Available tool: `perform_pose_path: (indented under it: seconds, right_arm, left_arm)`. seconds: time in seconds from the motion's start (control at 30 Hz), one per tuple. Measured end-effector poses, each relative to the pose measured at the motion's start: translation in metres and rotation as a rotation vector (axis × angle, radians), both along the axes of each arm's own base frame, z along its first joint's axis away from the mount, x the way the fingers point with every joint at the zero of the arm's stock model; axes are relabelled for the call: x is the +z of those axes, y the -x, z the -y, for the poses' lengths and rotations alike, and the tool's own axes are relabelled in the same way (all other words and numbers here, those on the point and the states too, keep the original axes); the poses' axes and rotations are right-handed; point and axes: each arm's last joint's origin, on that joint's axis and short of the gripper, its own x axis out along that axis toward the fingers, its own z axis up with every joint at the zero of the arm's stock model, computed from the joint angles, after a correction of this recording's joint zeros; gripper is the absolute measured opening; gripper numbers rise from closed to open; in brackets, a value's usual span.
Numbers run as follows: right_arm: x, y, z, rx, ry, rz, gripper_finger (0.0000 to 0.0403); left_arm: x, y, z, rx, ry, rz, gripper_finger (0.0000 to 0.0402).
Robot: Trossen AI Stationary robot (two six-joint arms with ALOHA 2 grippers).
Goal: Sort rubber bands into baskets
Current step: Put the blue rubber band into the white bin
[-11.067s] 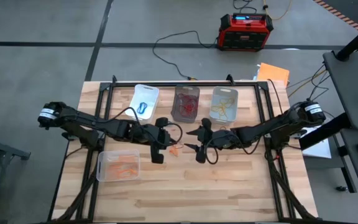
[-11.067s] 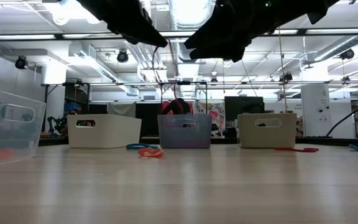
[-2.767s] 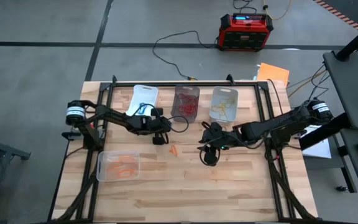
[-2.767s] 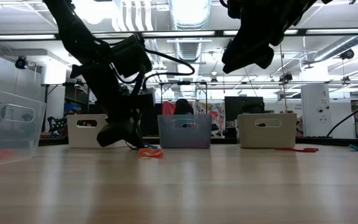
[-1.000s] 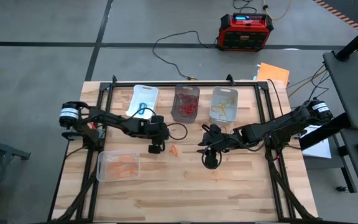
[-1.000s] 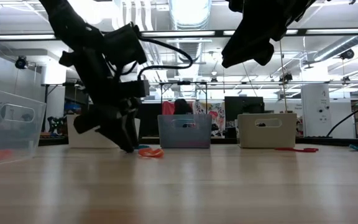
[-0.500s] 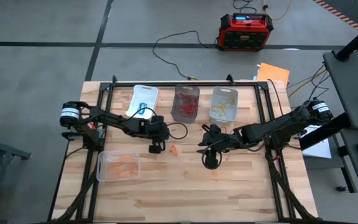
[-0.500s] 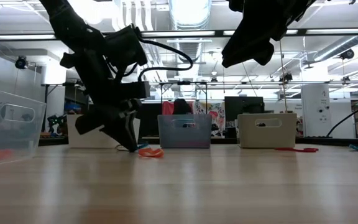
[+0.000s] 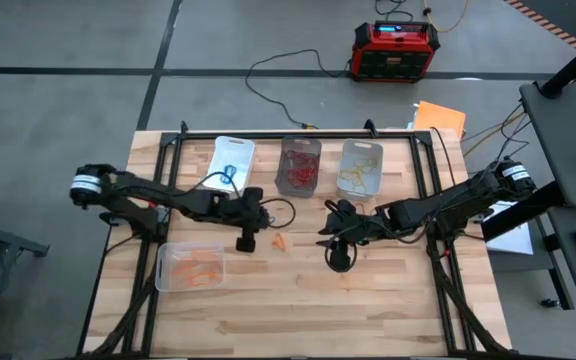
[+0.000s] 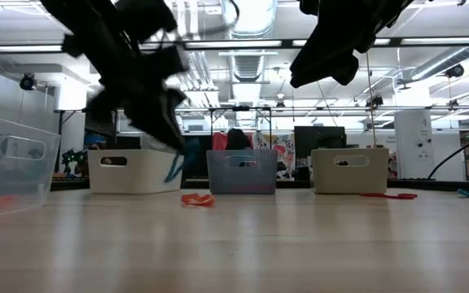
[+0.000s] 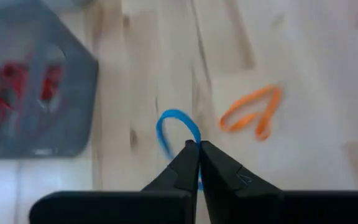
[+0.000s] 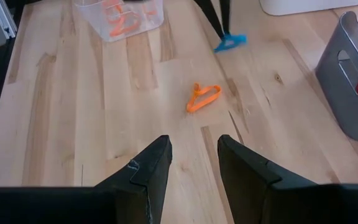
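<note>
On the wood table (image 9: pixel 298 310), a clear basket (image 9: pixel 190 266) w/ orange bands inside sits near the front left corner. Behind it, at the back, is the white basket (image 9: pixel 233 160) w/ a blue band in it. The left gripper (image 9: pixel 242 243) is just in front of the white basket & to the right of the clear one, up off the table. Its two fingers (image 11: pixel 185 163) are pinched tight on a blue rubber band (image 11: pixel 174 127), and the loop hangs down from the tips; the low view shows it as a blue strip (image 10: pixel 173 169) in the air by the white basket. Next to it, a bit to the right, an orange rubber band (image 9: pixel 280 241) lies flat on the table, touching nothing, near the middle. Behind that is the smoky dark basket (image 9: pixel 299 166) w/ red bands in it, then another clear basket (image 9: pixel 361 167) w/ yellowish bands, both in the back row. The right gripper (image 9: pixel 339 258) is to the right of the orange band, held above the table, fingers (image 12: pixel 143 168) apart & holding nothing. Off the table at the back, a red-and-black box (image 9: pixel 396 49) sits on the floor.
</note>
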Motion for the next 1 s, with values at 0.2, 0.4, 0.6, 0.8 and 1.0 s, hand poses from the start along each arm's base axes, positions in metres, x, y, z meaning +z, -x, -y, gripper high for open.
perform_pose_path:
  seconds: [0.2, 0.4, 0.6, 0.8, 1.0]
  right_arm:
    - [0.001, -0.001, 0.0, 0.002, -0.002, 0.017, 0.0128]
    - [0.001, -0.001, 0.0, 0.004, 0.0, 0.018, 0.0128]
    - [0.002, -0.001, 0.0, 0.005, 0.0, 0.022, 0.0128]
    - [0.002, -0.001, 0.0, 0.005, 0.0, 0.022, 0.0128]
    - [0.002, -0.002, 0.0, 0.005, -0.001, 0.026, 0.0128]
  left_arm:
    - [0.047, 0.024, 0.003, -0.007, -0.031, 0.139, 0.0]
    - [0.08, 0.057, -0.013, 0.077, -0.184, 0.193, 0.0]
    - [0.084, 0.08, -0.053, 0.282, -0.247, 0.105, 0.0]
    - [0.071, 0.09, -0.098, 0.471, -0.165, 0.023, 0.0]
    - [0.056, 0.087, -0.12, 0.556, -0.125, -0.031, 0.0]
